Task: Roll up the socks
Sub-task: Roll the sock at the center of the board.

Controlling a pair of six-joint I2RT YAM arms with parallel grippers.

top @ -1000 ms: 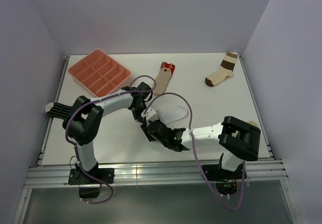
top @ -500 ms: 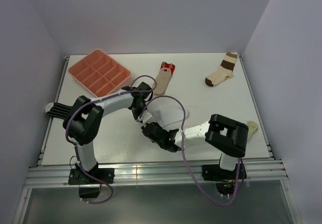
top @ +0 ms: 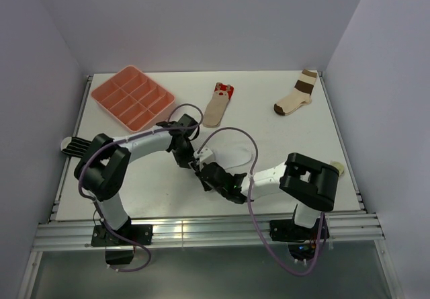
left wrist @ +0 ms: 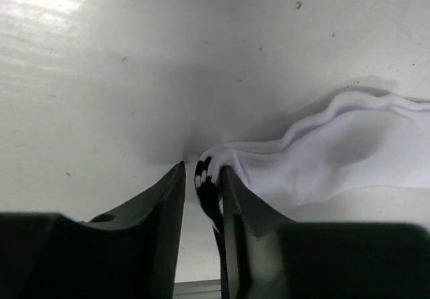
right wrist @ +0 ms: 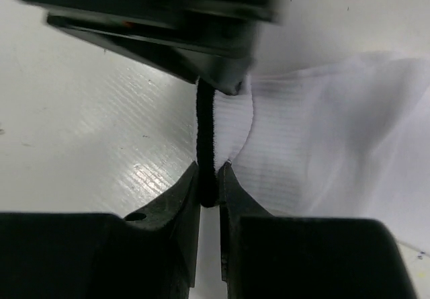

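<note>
The white sock (top: 232, 156) with black cuff bands lies near the table's middle, its cuff end between both grippers. My left gripper (left wrist: 201, 168) stands open, and the banded cuff (left wrist: 205, 178) leans on its right finger (left wrist: 232, 201), clear of the other. My right gripper (right wrist: 209, 181) is shut on the cuff's black edge (right wrist: 205, 131), with the white sock (right wrist: 322, 131) spreading to the right. The left gripper (right wrist: 168, 17) hangs just beyond it. A tan sock (top: 216, 107) with a red end lies further back. The thin-striped sock (top: 75, 146) lies at the left edge.
A pink compartment tray (top: 132, 96) sits at the back left. A cream sock with broad brown bands (top: 296, 96) lies at the back right. A pale yellowish lump (top: 340, 170) shows behind the right arm's elbow.
My left gripper has opened off the cuff. My right gripper has moved in and closed on the cuff's edge, its elbow shifting left.
</note>
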